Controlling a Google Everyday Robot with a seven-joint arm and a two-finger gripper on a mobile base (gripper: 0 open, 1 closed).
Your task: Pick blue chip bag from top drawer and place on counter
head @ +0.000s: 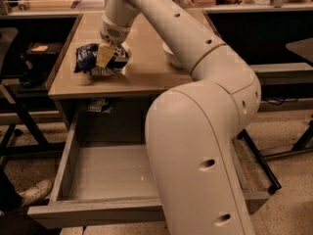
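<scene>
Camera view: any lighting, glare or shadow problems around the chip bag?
Camera view: warm, dim cast overall; soft sheen on the counter, no harsh glare; the gripper sits on the blue chip bag at the counter's left, and the bag reads dark; deep shadow under the counter behind the open drawer; the arm hides the drawer's right part.

blue chip bag [88, 58] lies on counter [146, 75] beneath jaws, top drawer [110, 173] open.
</scene>
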